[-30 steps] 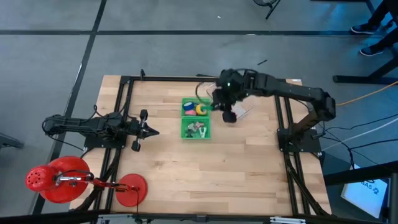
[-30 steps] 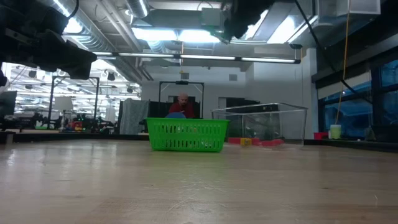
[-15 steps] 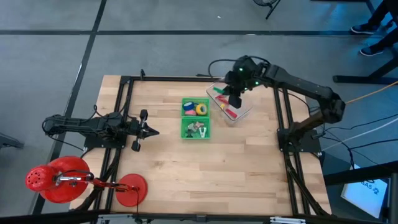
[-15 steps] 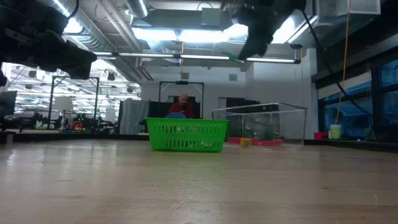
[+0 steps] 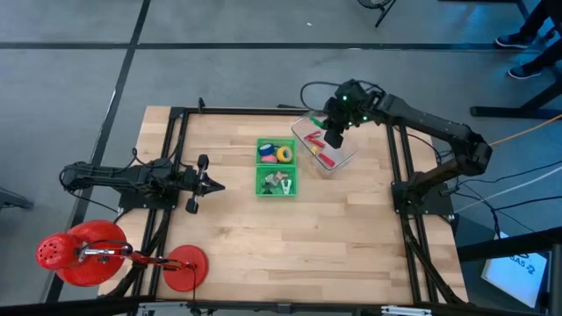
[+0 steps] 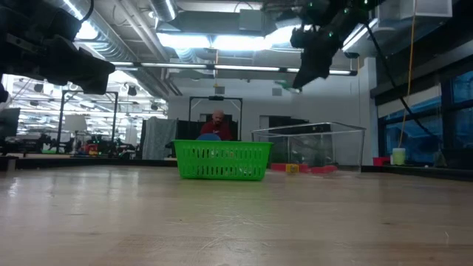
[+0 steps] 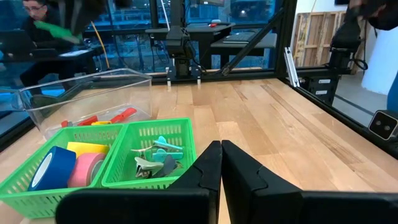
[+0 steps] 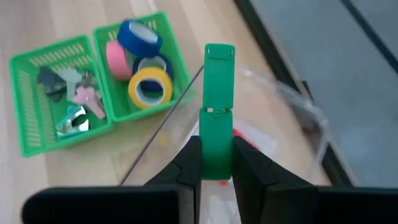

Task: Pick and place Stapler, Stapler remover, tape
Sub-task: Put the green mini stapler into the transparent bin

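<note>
My right gripper (image 5: 334, 138) hangs above the clear plastic box (image 5: 344, 156) at the table's far right, shut on a green stapler (image 8: 219, 81). The stapler also shows as a green sliver in the low view (image 6: 295, 89). Red staplers (image 7: 115, 116) lie on the box's floor. The green two-part basket (image 5: 295, 168) stands left of the box. Its far half holds blue, pink and yellow tape rolls (image 8: 148, 87); its near half holds stapler removers (image 8: 73, 99). My left gripper (image 7: 221, 168) rests shut at the table's left, pointing level toward the basket. My right gripper pinches the green stapler's two long sides at one end (image 8: 216, 155) between its two fingers (image 8: 188, 167). The fingers slant down from the far right and lie along the stapler, which sticks out beyond the fingertips. It is lifted clear, above the clear box.
A black metal frame (image 5: 399, 167) runs along the table's left, far and right edges. A red lamp-like stand (image 5: 83, 253) sits at the near left corner. Bare wood lies between the basket and the near edge. A person (image 6: 216, 124) sits in the room beyond the table.
My right gripper has swung from beside the green basket toward the table's far right edge, sinking a little and rolling. It now hangs over the clear box and has stayed shut on the green stapler.
</note>
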Tool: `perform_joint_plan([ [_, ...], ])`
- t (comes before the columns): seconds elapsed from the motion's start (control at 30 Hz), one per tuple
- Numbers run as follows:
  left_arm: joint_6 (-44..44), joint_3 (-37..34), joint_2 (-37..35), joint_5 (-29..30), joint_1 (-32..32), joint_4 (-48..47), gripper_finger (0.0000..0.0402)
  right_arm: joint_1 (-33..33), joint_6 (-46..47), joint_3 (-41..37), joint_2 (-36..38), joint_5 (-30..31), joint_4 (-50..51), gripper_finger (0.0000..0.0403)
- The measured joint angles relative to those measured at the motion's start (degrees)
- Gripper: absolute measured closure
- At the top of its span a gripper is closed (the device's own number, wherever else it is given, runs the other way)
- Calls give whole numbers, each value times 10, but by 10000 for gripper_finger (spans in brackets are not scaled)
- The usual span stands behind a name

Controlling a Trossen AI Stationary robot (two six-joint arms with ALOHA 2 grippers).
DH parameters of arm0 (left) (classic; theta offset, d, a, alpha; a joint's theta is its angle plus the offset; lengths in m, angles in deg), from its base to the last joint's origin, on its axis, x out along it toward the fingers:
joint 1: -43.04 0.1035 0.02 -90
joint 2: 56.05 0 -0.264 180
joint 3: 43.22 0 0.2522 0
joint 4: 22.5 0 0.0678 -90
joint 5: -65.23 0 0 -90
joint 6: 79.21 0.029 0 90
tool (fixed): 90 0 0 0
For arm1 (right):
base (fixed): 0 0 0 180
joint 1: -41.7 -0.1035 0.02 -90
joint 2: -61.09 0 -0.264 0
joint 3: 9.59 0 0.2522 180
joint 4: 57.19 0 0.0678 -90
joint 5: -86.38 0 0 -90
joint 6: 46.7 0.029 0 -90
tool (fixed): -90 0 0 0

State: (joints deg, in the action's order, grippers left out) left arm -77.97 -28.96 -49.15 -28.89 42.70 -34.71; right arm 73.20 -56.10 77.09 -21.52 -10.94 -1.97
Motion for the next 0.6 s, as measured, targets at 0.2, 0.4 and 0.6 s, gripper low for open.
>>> perform_joint_plan([
  [0.2,0,0,0,0,0,0,395,10,5,-120,-1,1,-117,347],
  [0.4,0,0,0,0,0,0,397,25,35,-223,-1,3,-217,347],
  [0.6,0,0,0,0,0,0,393,27,48,-268,-1,3,-256,308],
])
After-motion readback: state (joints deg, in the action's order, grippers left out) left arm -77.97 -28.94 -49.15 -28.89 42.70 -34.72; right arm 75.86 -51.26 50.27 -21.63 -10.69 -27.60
